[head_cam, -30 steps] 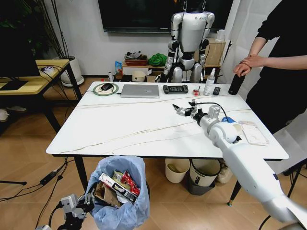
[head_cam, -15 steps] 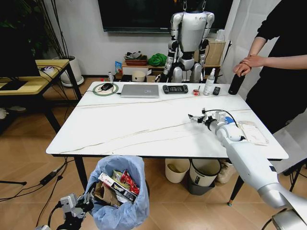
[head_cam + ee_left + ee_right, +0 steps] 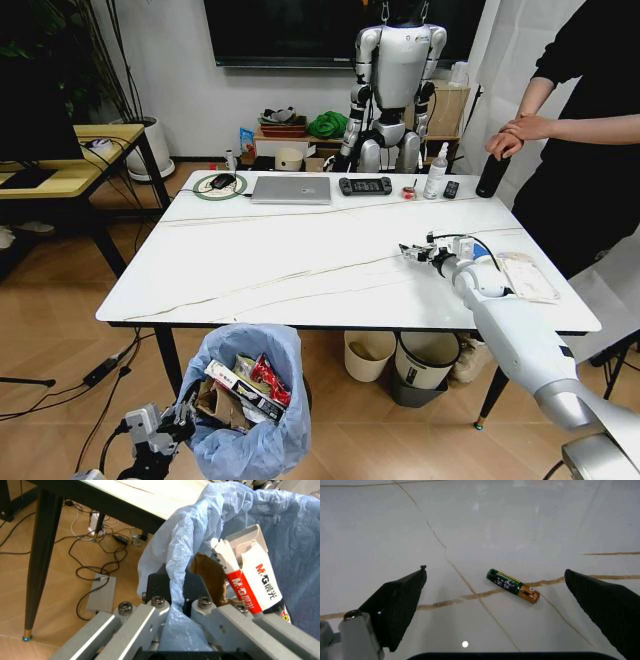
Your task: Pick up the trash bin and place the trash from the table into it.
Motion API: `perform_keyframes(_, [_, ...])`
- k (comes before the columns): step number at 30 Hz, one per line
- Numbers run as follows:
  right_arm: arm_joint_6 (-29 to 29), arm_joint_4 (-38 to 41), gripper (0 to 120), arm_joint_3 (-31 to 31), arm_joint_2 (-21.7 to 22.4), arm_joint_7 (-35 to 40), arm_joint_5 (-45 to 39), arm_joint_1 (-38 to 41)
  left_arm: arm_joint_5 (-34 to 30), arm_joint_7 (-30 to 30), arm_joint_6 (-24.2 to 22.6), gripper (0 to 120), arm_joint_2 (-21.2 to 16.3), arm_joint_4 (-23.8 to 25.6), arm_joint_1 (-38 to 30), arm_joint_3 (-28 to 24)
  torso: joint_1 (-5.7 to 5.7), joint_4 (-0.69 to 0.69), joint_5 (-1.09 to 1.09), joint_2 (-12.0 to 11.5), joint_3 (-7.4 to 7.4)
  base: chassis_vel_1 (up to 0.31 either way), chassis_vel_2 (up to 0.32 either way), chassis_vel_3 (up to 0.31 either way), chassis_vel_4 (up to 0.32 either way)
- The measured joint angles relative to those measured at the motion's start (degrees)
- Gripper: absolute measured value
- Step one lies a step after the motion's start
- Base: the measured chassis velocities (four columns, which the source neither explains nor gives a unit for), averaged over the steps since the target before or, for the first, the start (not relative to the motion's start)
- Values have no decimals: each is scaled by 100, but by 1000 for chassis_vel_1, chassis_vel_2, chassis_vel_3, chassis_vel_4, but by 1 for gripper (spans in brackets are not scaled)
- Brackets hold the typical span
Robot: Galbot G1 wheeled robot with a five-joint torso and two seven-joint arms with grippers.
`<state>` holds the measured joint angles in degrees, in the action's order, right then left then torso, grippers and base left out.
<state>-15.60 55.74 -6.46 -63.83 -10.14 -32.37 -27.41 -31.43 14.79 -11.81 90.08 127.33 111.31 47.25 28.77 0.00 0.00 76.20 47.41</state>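
Red-and-white box in trash bin reads "M&G".

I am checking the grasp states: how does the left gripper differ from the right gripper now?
The left gripper is low beside the table, clamped on the rim of the round trash bin lined with a crinkled light-blue bag; the right gripper is above the white tabletop. The left holds something; the right is open and empty, its black fingers spread around a small green and orange battery. Both have dark fingers.

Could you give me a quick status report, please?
Left end effector shut on trash bin. Right end effector open above battery on table. Nothing blocking.
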Motion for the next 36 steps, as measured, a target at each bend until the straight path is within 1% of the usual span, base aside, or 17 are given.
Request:
perform_keyframes(2, [4, -23, 93, -2, -16, -1, 5, 4, -2, 1, 2, 0, -1, -1, 1, 1, 0, 0, 0, 0, 0, 0, 0, 0, 0])
perform_keyframes(4, [6, -28, 91, -4, -20, -1, 6, 4, -3, 2, 2, 0, -1, -1, 1, 1, 0, 0, 0, 0, 0, 0, 0, 0, 0])
perform_keyframes(5, [12, -36, 85, -5, -27, -2, 12, 5, -4, 2, 2, 0, -2, -2, 2, 3, 0, 1, 0, 0, 0, 0, 0, 0, 0])
perform_keyframes(6, [12, -36, 84, -5, -27, -2, 12, 5, -4, 3, 2, 0, -2, -2, 2, 4, 0, 1, 0, 0, 0, 0, 0, 0, 0])
perform_keyframes(8, [13, -34, 72, -8, -22, -1, 15, -3, -5, 4, 4, 0, -3, -2, 3, 5, 0, 1, -1, 0, 0, 0, 0, 0, 0])
perform_keyframes(11, [13, -30, 65, -8, -14, 2, 18, -20, -6, 4, 4, 0, -3, -4, 3, 5, 0, 1, 0, 0, 0, 0, 0, 0, 0])
perform_keyframes(15, [-12, 2, 47, -9, 26, 12, 37, -69, -6, 4, 4, 0, -3, -7, 2, 4, 0, 1, 0, 0, 0, 0, 0, 0, 0])
perform_keyframes(16, [-15, 15, 43, -9, 42, 13, 43, -83, -6, 4, 4, 0, -3, -7, 2, 3, 0, 0, -1, 0, 0, 0, 0, 0, 0])
perform_keyframes(17, [-15, 15, 43, -9, 42, 13, 43, -83, -6, 4, 4, 0, -3, -7, 2, 3, 0, 0, -1, 0, 0, 0, 0, 0, 0])
perform_keyframes(18, [-15, 20, 40, -9, 51, 14, 46, -92, -6, 4, 5, 0, -3, -6, 1, 3, 0, 0, -2, 0, 0, 0, 0, 0, 0])
perform_keyframes(19, [-15, 26, 34, -11, 59, 16, 52, -103, -6, 4, 4, 0, -3, -7, 2, 2, 0, 0, -1, 0, -1, 0, 0, 0, 0])
perform_keyframes(22, [-17, 32, 22, -15, 61, 18, 56, -113, -6, 4, 5, 0, -3, -6, 2, -1, 0, 0, -1, 1, -1, 0, 0, 0, 0])
perform_keyframes(24, [-18, 33, 20, -15, 62, 18, 57, -115, -6, 4, 5, 0, -2, -7, 2, -1, 0, 0, -1, 0, -1, 0, 0, 0, 0])
perform_keyframes(26, [-23, 56, 9, -15, 73, 19, 60, -132, -6, 4, 4, 0, -3, -5, 3, -2, 0, 0, -1, 1, -1, 0, 0, 0, 0])
perform_keyframes(28, [-23, 82, 1, -16, 78, 19, 63, -154, -6, 4, 5, 0, -5, -4, 3, -2, 0, 0, 0, 0, -1, 0, 0, 0, 0])
perform_keyframes(34, [-37, 190, 0, -47, 89, 19, 65, -224, -6, 3, 4, 0, -5, -1, 2, -3, 0, 0, 1, 0, 0, 0, 0, 0, 0])
perform_keyframes(36, [-104, 472, 0, -75, 169, 28, -7, -313, -6, 2, 5, 0, -5, 2, 3, -3, 1, 0, 5, 0, 2, 0, 0, 0, 0])
